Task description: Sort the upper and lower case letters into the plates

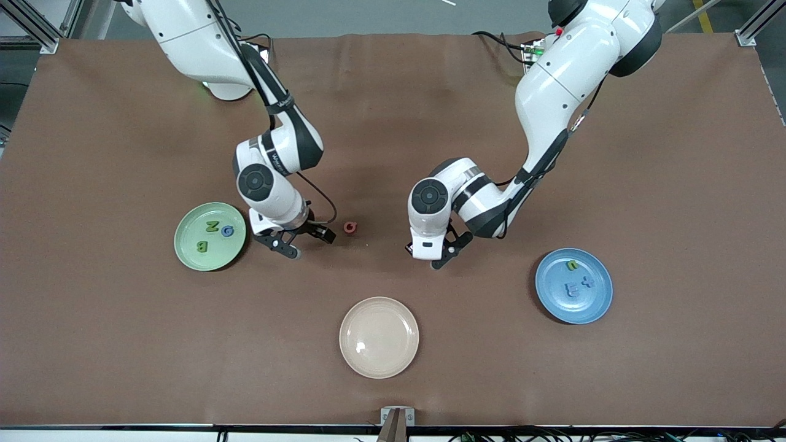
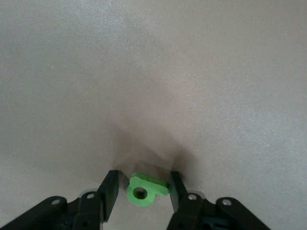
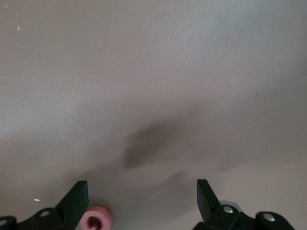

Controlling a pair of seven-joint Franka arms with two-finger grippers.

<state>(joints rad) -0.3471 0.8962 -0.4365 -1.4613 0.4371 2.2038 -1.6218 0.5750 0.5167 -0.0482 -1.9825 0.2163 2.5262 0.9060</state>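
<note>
The pale green plate (image 1: pixel 187 253) lies toward the right arm's end and holds a green B, a green N and a blue G. The blue plate (image 1: pixel 556 301) lies toward the left arm's end and holds a green n and two blue letters. My left gripper (image 1: pixel 424 258) is low over the table between the plates. In the left wrist view it (image 2: pixel 143 178) is open around a small green letter (image 2: pixel 144 190), which touches one finger with a gap at the other. My right gripper (image 1: pixel 312 242) is wide open (image 3: pixel 141 187). A red letter (image 1: pixel 350 228) lies on the table next to one finger (image 3: pixel 76 196) and shows pink in the right wrist view (image 3: pixel 97 219).
A cream-beige plate (image 1: pixel 379 362) with nothing on it lies nearer to the front camera, midway between the two arms. The brown table cover (image 1: pixel 393 123) spreads all round.
</note>
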